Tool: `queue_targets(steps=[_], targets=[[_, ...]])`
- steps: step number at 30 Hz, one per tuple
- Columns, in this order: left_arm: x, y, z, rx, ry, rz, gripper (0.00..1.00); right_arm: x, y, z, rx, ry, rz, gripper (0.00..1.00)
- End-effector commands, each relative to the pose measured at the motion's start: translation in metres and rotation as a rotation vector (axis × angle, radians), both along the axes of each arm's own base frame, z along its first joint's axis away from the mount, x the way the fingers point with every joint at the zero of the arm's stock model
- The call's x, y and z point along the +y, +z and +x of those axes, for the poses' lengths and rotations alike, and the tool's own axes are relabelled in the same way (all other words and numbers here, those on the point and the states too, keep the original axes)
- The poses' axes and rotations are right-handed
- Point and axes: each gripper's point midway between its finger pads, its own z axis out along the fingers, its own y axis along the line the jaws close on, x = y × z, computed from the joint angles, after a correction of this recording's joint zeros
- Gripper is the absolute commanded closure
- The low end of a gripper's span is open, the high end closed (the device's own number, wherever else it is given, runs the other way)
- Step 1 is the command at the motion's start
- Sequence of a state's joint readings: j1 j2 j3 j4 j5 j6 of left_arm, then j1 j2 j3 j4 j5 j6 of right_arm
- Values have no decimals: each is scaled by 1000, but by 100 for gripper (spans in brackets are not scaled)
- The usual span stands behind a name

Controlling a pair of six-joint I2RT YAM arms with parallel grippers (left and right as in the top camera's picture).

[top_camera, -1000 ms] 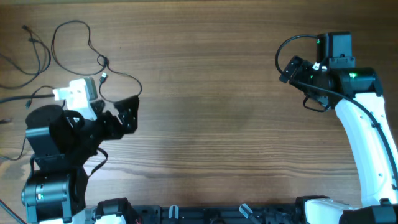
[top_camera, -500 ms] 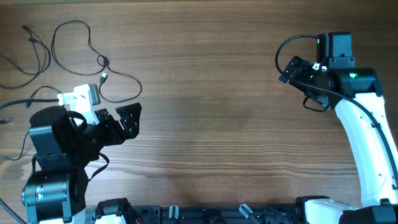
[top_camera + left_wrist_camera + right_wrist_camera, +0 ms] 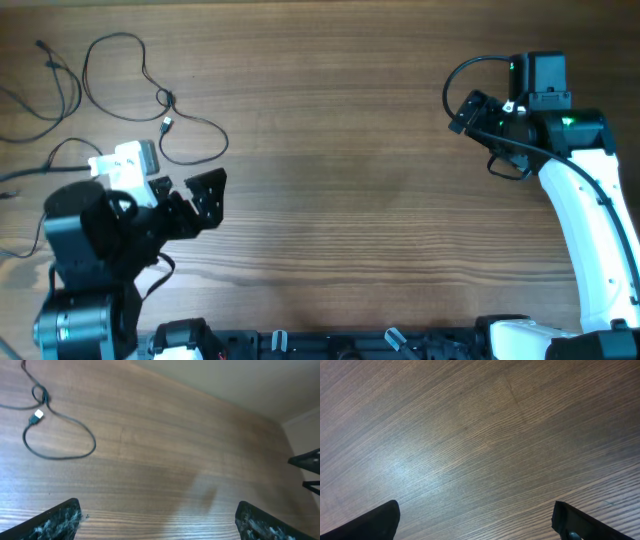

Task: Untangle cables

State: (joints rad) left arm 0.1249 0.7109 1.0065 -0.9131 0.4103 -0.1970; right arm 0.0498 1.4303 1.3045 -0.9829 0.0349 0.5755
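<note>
Several thin black cables [image 3: 86, 70] lie loosely looped at the table's far left. One ends in a silver-tipped plug [image 3: 167, 124] beside a small knot. The left wrist view shows that plug [image 3: 38, 416] and its cable loop [image 3: 93, 442] at the upper left, well ahead of the fingers. My left gripper [image 3: 195, 190] is open just below and right of this loop, touching no cable. In its own view the left gripper [image 3: 157, 522] has only bare wood between its fingers. My right gripper [image 3: 465, 110] is open at the far right, and in its wrist view the right gripper [image 3: 477, 522] hovers over bare wood.
More thin cable strands [image 3: 68, 95] trail off the left edge of the table. The wooden table [image 3: 340, 170] stretches between the two arms. A thicker black arm cable [image 3: 452, 78] arches over the right wrist.
My left arm has drawn back slightly toward the near edge, its gripper shifting a little away from the cable loop. The right arm and the cables have not moved.
</note>
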Motion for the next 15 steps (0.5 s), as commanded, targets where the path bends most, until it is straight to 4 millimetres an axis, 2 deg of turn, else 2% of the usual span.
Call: queue_targets(steps=[1, 6, 15], targets=[[-4, 16, -15, -82, -7, 1, 0, -2, 7, 2, -23, -10, -15, 0], [-6, 34, -35, -182, -8, 14, 0, -2, 7, 2, -22, -10, -15, 0], [-11, 44, -49, -246, -26, 20, 0, -2, 7, 2, -23, -10, -15, 0]])
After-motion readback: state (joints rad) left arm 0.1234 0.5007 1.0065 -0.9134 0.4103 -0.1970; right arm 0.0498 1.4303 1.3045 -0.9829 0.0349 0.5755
